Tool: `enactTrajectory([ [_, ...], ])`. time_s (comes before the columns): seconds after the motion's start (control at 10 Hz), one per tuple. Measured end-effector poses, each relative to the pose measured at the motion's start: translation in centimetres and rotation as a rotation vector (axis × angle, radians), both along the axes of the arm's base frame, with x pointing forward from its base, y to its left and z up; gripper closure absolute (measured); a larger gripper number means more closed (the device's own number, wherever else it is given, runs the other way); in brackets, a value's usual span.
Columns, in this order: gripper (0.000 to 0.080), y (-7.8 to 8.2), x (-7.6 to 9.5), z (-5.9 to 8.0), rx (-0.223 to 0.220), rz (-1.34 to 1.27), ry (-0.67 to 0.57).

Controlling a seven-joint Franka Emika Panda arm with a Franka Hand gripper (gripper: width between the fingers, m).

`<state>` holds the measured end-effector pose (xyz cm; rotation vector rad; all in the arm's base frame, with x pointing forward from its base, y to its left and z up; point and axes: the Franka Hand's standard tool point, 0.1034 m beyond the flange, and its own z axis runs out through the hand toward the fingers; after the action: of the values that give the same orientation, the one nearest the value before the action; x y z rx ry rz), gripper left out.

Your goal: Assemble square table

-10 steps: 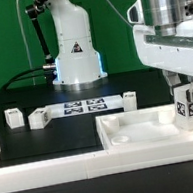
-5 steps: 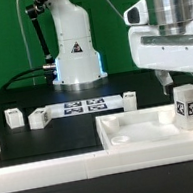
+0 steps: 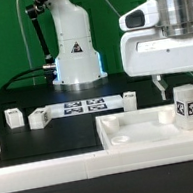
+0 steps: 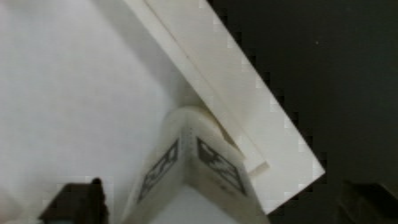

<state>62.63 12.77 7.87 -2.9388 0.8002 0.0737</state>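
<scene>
The Panda arm's tool [image 3: 181,79] hovers, jaws apart and empty, directly above an upright leg [image 3: 190,105]. One finger [image 3: 159,84] hangs clear of the block on the exterior view's left side. The wrist view looks straight down on the same leg [image 4: 205,165], with a dark fingertip [image 4: 80,203] off to one side and not touching it.

The leg stands on end, long axis vertical, in a corner of the square tabletop [image 3: 141,136], close against the raised rim [image 4: 214,80]. Whether it is fully seated there cannot be told. The slab lies on the black desk [image 3: 51,142] at the exterior view's right, behind the long border rail [image 3: 46,171].

If this leg is judged placed, the next pick lies away to the exterior view's left. The nearest spare leg [image 3: 131,100] sits just beside the end of the marker board [image 3: 81,108]. Two more spare legs [image 3: 13,118] [image 3: 37,117] wait beyond the board's far end, all well apart from the tool. Reaching any of them calls for a sideways travel across the desk and a fresh descent, fingers clear of the standing leg.
</scene>
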Motion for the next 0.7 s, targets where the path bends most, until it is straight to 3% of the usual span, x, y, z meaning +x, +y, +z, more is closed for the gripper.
enactTrajectory([
  [0.7,0.0151,-0.31,0.1,0.03,0.001,0.509,-0.052],
])
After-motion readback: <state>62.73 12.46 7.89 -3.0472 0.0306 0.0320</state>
